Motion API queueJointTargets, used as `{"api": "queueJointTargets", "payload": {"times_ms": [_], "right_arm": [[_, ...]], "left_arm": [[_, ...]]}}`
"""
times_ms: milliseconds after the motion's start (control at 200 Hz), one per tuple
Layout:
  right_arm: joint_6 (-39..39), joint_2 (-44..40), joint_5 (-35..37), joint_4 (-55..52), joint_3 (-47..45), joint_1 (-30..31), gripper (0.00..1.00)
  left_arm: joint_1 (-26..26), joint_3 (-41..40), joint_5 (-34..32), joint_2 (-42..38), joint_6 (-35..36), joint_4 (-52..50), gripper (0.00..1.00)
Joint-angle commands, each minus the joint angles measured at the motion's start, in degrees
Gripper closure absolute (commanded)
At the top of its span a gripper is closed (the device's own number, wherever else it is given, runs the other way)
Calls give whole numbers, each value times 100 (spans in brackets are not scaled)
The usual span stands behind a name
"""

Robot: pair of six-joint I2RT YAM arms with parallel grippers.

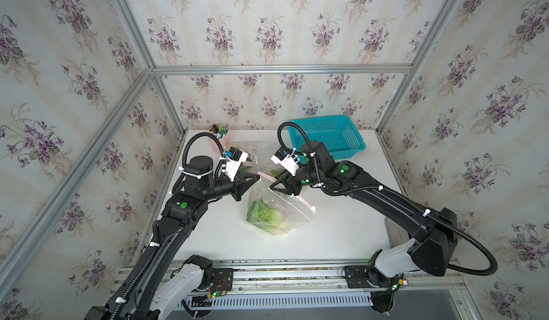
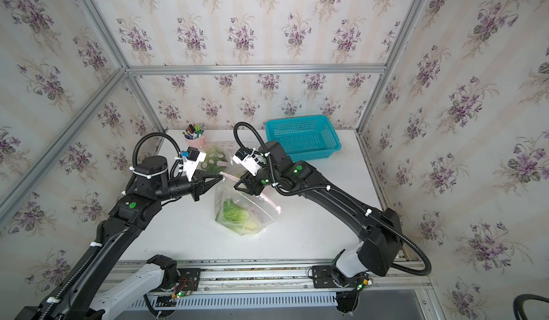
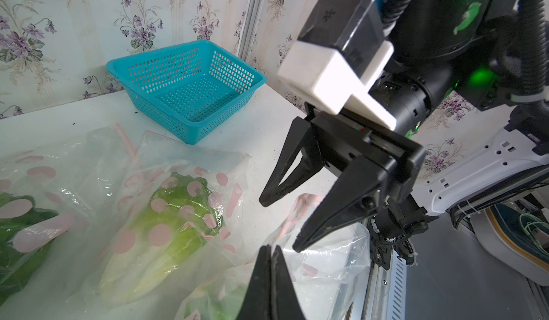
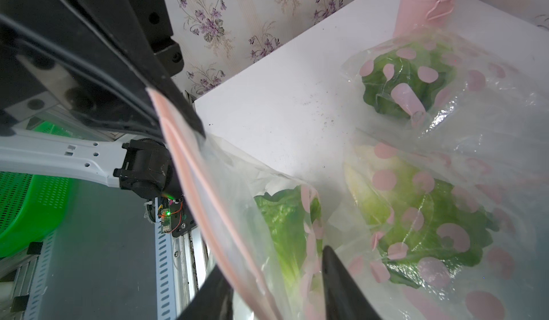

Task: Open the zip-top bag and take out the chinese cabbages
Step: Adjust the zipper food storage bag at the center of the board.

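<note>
The clear plastic zip-top bag with a pink seal strip [image 1: 286, 211] stands in the middle of the white bench [image 1: 341, 235]. Its mouth is lifted and its bottom rests on the surface. The left tool [image 3: 271, 248] is closed tight and pinches one lip of the bag at the pink strip. The right tool [image 3: 279, 225] has its fingers apart, and the other lip passes between them but is not pressed.

The chinese cabbages [image 1: 264, 214] are small crinkled green heads with pale bases. One lies low inside the lifted bag, and two more lie in pink-dotted clear bags [image 3: 89, 161] on the far side, left of the turquoise plastic lattice basket [image 1: 326, 137].

The film looks thin and slippery, so I think it would slide out of a light pinch. The thicker seal strip is the safer place to hold. A cabbage seems light and soft and its leaves may tear easily, so it is better taken gently across the firmer pale base.
</note>
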Motion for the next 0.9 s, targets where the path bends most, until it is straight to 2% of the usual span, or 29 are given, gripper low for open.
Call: {"api": "queueJointTargets", "payload": {"times_ms": [0, 55, 90, 150, 200, 250, 265, 280, 290, 425, 540, 664, 799, 894], "right_arm": [[-195, 177, -114, -83, 257, 4, 84], [-248, 301, -152, -163, 435, 10, 100], [-274, 383, -173, -230, 576, 6, 100], [-329, 538, -204, -360, 779, 8, 100], [-343, 666, -186, -414, 952, 6, 100], [-334, 803, -136, -414, 1115, 6, 100], [-345, 847, -131, -413, 1171, 10, 100], [-352, 896, -129, -402, 1221, 4, 100], [-355, 921, -134, -404, 1264, 4, 100], [-408, 1394, -394, -211, 1913, 9, 100], [-419, 1989, -719, -209, 2973, 4, 100], [-419, 2994, -1057, -657, 4866, 4, 100], [-134, 4660, -1514, -1391, 8237, -9, 100], [605, 4769, -2271, -474, 8185, -111, 100]], "left_arm": [[2, 26, 148, 44, -74, 91, 98], [1, 26, 123, 54, -110, 91, 94], [2, 13, 46, 55, -147, 92, 87], [3, 12, -193, 16, -223, 62, 65], [6, 26, -418, -48, -271, 10, 39], [11, 68, -737, -118, -340, -91, 22], [10, 98, -841, -142, -352, -149, 15], [10, 129, -946, -151, -359, -208, 3], [10, 151, -1006, -160, -353, -249, 1], [37, 633, -2045, -213, -433, -1042, 1], [278, 1079, -2732, -160, -670, -1661, 1], [1020, 1497, -2571, -116, -1186, -2055, 1], [2099, 1801, -1759, -118, -1725, -2225, 1], [2628, 2054, -1445, -76, -1853, -2460, 1]]}}
